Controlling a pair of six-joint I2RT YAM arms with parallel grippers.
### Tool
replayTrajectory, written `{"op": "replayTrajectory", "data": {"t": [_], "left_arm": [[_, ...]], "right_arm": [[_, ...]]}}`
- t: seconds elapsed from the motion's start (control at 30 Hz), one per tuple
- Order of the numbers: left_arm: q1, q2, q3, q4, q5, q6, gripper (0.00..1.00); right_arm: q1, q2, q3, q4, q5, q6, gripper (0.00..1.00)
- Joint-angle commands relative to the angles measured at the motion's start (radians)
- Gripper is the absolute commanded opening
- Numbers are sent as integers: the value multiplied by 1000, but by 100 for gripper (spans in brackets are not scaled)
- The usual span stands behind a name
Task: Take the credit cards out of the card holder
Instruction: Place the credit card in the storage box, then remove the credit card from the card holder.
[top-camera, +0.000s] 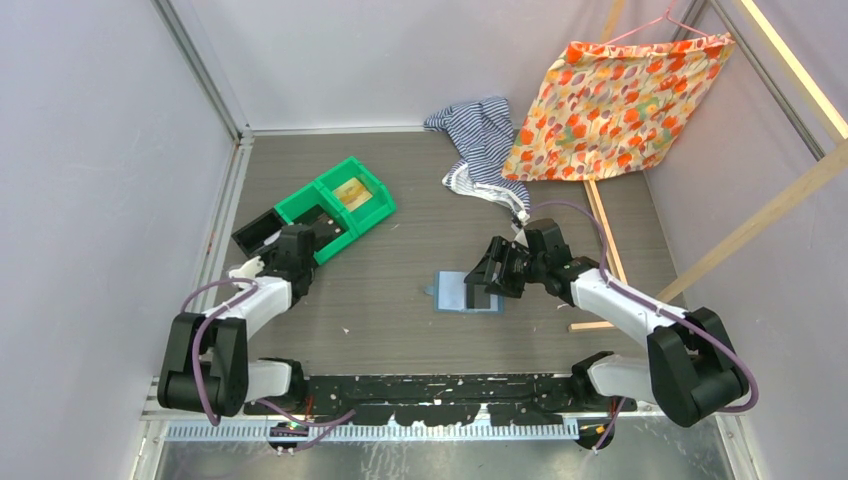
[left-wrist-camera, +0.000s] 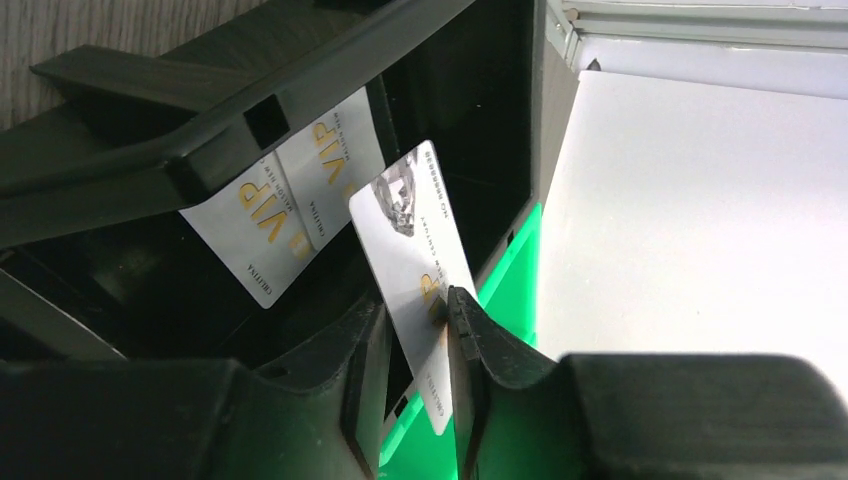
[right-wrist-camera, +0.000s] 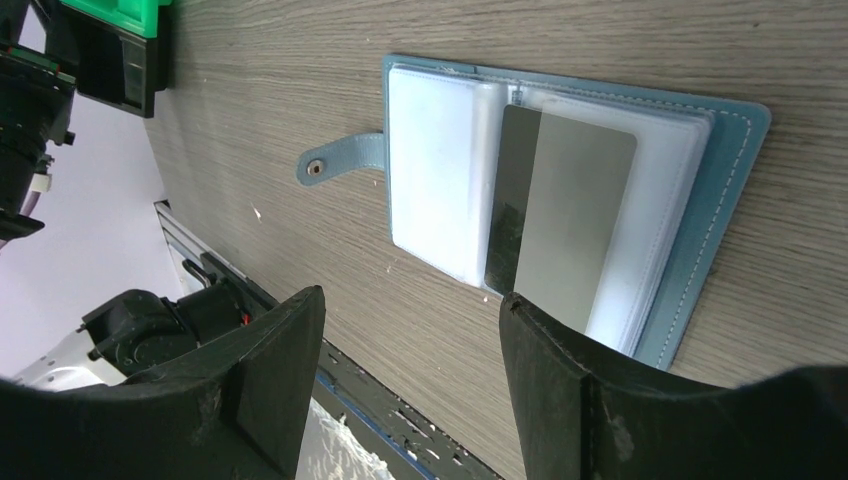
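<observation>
The slate-blue card holder (top-camera: 468, 292) lies open on the table, its blue edge (right-wrist-camera: 735, 200) and clear sleeves showing in the right wrist view. A dark grey credit card (right-wrist-camera: 570, 225) sticks partly out of one sleeve. My right gripper (right-wrist-camera: 408, 298) hovers open just above the holder's near side (top-camera: 490, 275), nothing between its fingers. My left gripper (left-wrist-camera: 418, 302) is over a black bin (top-camera: 258, 230). A white credit card (left-wrist-camera: 410, 225) with gold lettering stands between its slightly parted jaws, leaning on the right finger (left-wrist-camera: 470, 320). Two white VIP cards (left-wrist-camera: 270, 215) lie in the black bin.
A green two-compartment bin (top-camera: 340, 205) sits beside the black bin at the back left. A striped cloth (top-camera: 480, 135) and a floral cloth on a hanger (top-camera: 620, 105) lie at the back right, next to a wooden frame (top-camera: 600, 230).
</observation>
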Motion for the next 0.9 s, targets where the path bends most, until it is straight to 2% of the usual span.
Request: {"op": "replayTrajectory", "data": {"t": [0.0, 0.17, 0.37, 0.67, 0.8, 0.87], "left_arm": [[6, 18, 26, -16, 28, -14, 31], [6, 13, 31, -30, 39, -28, 36], [7, -17, 46, -132, 57, -50, 44], [6, -99, 150, -395, 95, -94, 59], [7, -136, 185, -456, 114, -69, 62], [5, -178, 219, -480, 133, 8, 62]], "right_arm": [[-4, -36, -6, 12, 5, -10, 69], [-4, -34, -5, 13, 3, -10, 69], [-4, -35, -5, 15, 3, -10, 69], [-3, -54, -2, -1, 8, -13, 69], [-3, -65, -2, -4, 11, -14, 69], [-4, -80, -1, -14, 23, -17, 69]]}}
